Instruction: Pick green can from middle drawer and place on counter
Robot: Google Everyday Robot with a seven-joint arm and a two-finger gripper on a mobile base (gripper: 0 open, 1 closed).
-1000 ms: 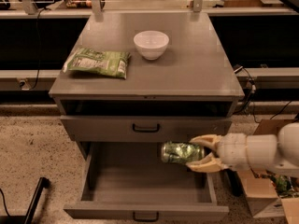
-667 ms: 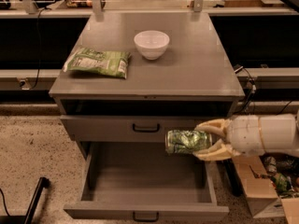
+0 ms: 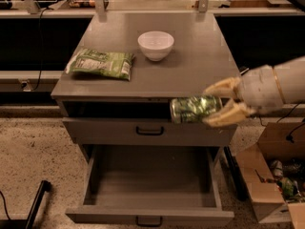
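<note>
My gripper (image 3: 214, 104) comes in from the right and is shut on the green can (image 3: 193, 109), which lies on its side between the tan fingers (image 3: 224, 86). The can hangs in the air in front of the counter's front edge, right of centre, above the open middle drawer (image 3: 150, 185). The drawer is pulled out and its grey inside shows nothing in it. The counter (image 3: 200, 66) is the flat grey top of the cabinet.
A white bowl (image 3: 156, 45) and a green-and-white snack bag (image 3: 100, 62) lie on the counter. The upper handled drawer (image 3: 150, 130) is pushed in. A cardboard box (image 3: 274, 185) with clutter stands on the floor at the right. A black bar (image 3: 35, 204) lies at the lower left.
My gripper has lifted the can up from over the open drawer to the level of the counter's front edge.
</note>
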